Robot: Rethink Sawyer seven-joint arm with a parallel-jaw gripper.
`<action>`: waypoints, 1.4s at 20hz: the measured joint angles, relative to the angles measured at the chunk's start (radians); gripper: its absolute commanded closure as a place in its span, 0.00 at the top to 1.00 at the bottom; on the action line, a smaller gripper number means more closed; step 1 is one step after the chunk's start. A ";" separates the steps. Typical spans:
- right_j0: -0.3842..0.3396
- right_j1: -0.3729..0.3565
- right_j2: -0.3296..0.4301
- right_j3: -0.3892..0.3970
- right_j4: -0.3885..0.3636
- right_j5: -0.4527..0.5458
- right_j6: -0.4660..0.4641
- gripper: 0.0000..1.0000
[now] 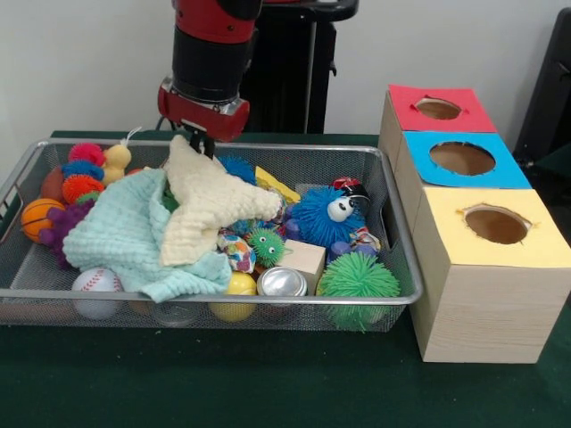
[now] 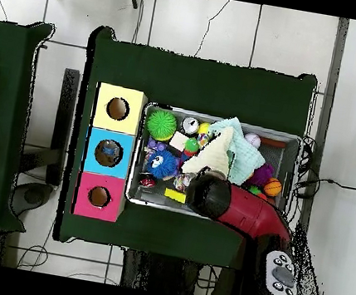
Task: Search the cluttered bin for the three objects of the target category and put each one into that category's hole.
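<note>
Currently we see the gripper [image 1: 201,141] lowered over the far side of the wire bin [image 1: 400,267], at about the 12 o'clock position of the bin in the front view. Its fingertips pinch the top corner of a cream cloth [image 1: 210,209], so we read the jaws as closed on that cloth, which drapes down from the grip toward 5 o'clock. The cream cloth overlaps a mint-green cloth [image 1: 129,236] lying across the bin's left half.

At 9 o'clock of the bin we note a small basketball [image 1: 37,217], a purple spiky toy [image 1: 61,225] and a yellow duck [image 1: 116,160]. At 6 o'clock along the near wall sit a baseball [image 1: 95,283], a yellow ball [image 1: 239,287] and a silver can [image 1: 282,283]. A blue fuzzy toy with eyes [image 1: 323,214] lies at 2 o'clock of the bin's centre, and a large green spiky ball [image 1: 357,281] occupies the 4 o'clock corner.

Beside the bin at 3 o'clock stand three boxes, each with one round hole: red box [image 1: 439,109] farthest, blue box [image 1: 459,159] in the middle, yellow box [image 1: 495,227] nearest. We cannot tell which category is the target.
</note>
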 measured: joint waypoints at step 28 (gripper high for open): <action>0.175 -0.160 -0.030 0.027 0.016 0.059 0.000 0.00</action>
